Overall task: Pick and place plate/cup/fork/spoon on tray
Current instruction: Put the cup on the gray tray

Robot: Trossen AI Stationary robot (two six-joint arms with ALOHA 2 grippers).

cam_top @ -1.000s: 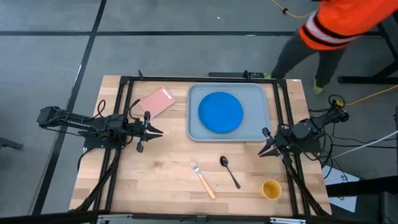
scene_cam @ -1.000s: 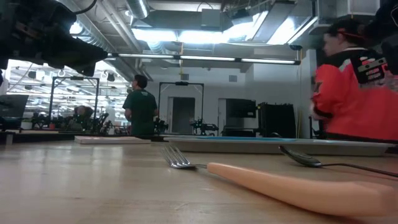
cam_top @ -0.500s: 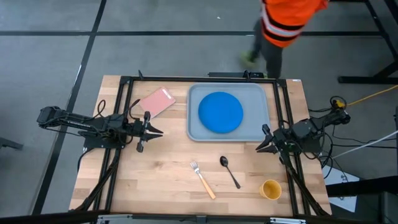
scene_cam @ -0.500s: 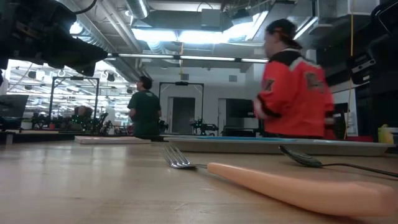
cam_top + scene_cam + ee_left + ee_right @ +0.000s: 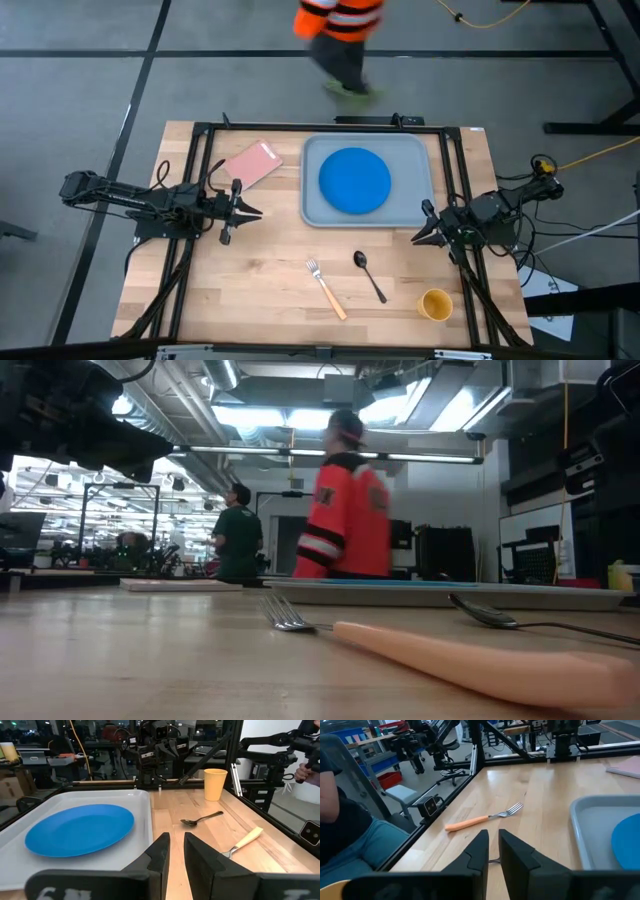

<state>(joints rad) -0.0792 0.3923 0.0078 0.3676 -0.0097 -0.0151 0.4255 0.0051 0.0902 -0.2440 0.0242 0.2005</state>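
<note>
Meanwhile blue plate (image 5: 354, 181) on tray (image 5: 316, 212), pink card (image 5: 252, 163) beside, left gripper (image 5: 250, 212) and right gripper (image 5: 421, 228) nearly closed, empty

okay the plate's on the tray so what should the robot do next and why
Probably swing the right gripper toward the spoon, its closest loose piece. The plate already lies in the tray, while the spoon, fork and cup sit on the table.

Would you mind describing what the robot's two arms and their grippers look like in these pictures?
Both arms are dark, slender and jointed, each ending in a two-finger gripper. The left gripper shows pale patches near its fingers; the right gripper trails black cables. In the wrist views the fingers are black, blocky and tapered.
</note>
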